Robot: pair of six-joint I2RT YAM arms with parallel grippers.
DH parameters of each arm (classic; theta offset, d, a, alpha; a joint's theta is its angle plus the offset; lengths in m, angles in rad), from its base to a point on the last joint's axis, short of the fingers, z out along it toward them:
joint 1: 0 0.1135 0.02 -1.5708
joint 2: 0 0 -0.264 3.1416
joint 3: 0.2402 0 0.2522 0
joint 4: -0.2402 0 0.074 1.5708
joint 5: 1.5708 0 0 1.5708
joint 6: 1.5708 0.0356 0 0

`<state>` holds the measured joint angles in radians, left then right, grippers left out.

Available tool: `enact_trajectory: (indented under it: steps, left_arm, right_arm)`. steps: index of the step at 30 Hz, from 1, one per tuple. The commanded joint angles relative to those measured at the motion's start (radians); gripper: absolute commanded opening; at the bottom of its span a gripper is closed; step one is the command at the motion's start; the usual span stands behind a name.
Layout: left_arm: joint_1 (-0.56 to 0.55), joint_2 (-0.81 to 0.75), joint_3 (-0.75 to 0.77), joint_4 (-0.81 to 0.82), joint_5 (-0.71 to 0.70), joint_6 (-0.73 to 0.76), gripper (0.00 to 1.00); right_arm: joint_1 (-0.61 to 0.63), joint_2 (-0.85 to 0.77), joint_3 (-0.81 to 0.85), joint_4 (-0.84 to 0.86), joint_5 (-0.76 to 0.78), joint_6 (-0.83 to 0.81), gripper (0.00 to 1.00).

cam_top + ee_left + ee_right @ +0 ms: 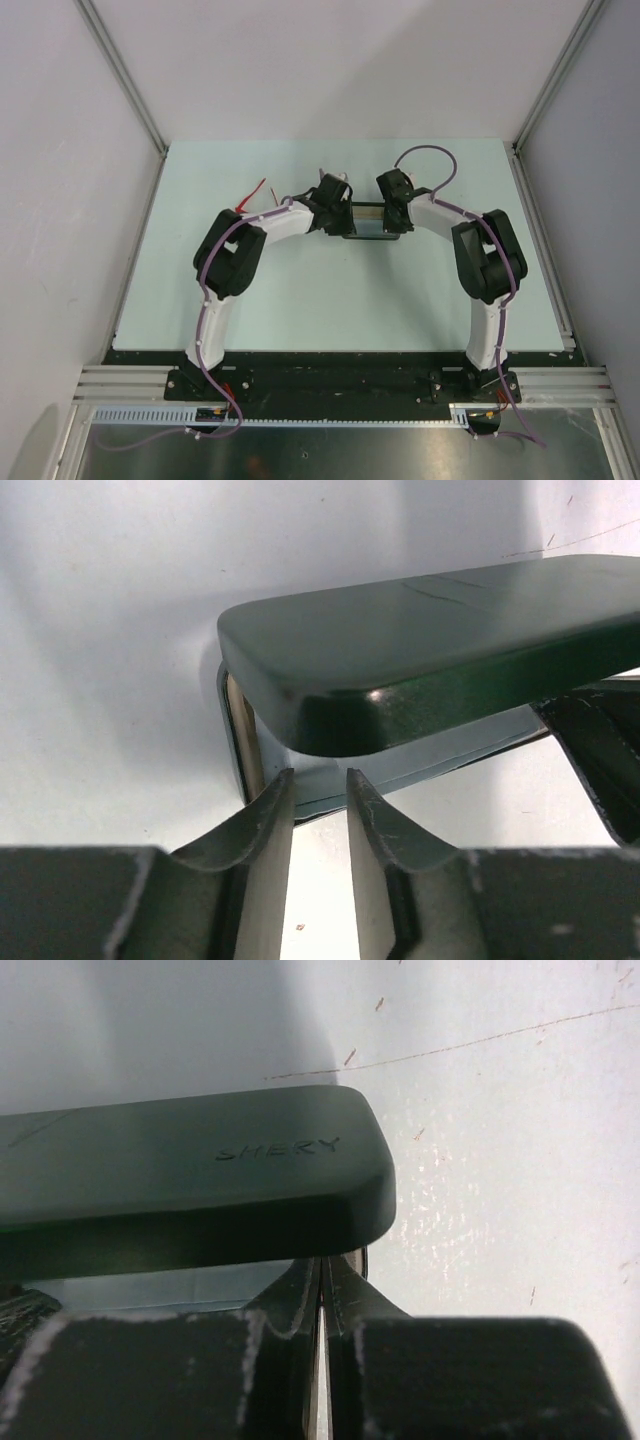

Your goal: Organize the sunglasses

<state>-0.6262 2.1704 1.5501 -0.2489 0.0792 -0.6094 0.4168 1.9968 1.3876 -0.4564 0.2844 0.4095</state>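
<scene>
- Sunglasses [256,190]: only thin red strokes of frame show. They lie on the table [330,300] at about 10 o'clock of the case [362,234], partly hidden behind the left arm. Lenses cannot be made out.
- Top view only: the sunglasses lie outside the case, apart from both end effectors. Both arms meet over the case, past table centre toward 12 o'clock.
- Left wrist view only: the lid [450,620] is raised, dark and glossy, with a pale blue layer beneath it. The left end effector [320,780] has its fingers a narrow gap apart, nothing between them, tips near the case's rim.
- Right wrist view only: the lid is embossed "SHERY". The right end effector [322,1265] is pinched fully together just under the lid's corner. Cannot tell whether it nips anything thin.
- Edges: rails [138,250] run along the table at 9 and 3 o'clock, with the wall [330,70] close at 12.
- Open room: bare table toward 6 o'clock between the arms. There is scratched table at 3 o'clock of the case.
</scene>
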Motion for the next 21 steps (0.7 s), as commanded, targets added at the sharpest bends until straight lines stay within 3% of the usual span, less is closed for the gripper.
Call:
enact_trajectory:
  steps: [1, 2, 6, 14, 18, 21]
  left_arm:
    - [-0.003, -0.078, 0.050, -0.004, -0.045, 0.023, 0.36]
    - [-0.001, -0.095, 0.056, -0.004, -0.045, 0.025, 0.37]
    - [-0.001, -0.139, 0.064, -0.007, -0.055, 0.028, 0.38]
    - [0.034, -0.326, -0.119, -0.013, -0.140, 0.063, 0.43]
    - [0.100, -0.478, -0.231, -0.012, -0.177, 0.080, 0.47]
    - [0.183, -0.586, -0.309, -0.013, -0.182, 0.102, 0.49]
  right_arm:
    - [0.007, -0.121, 0.001, 0.053, 0.022, 0.003, 0.04]
    - [0.007, -0.136, 0.004, 0.051, 0.032, 0.003, 0.11]
    - [0.014, -0.196, 0.011, 0.033, 0.039, 0.000, 0.25]
    - [0.082, -0.294, 0.011, -0.016, -0.036, -0.046, 0.38]
    - [0.137, -0.313, 0.011, 0.091, -0.126, -0.110, 0.47]
    - [0.178, -0.265, 0.013, 0.224, -0.286, -0.164, 0.60]
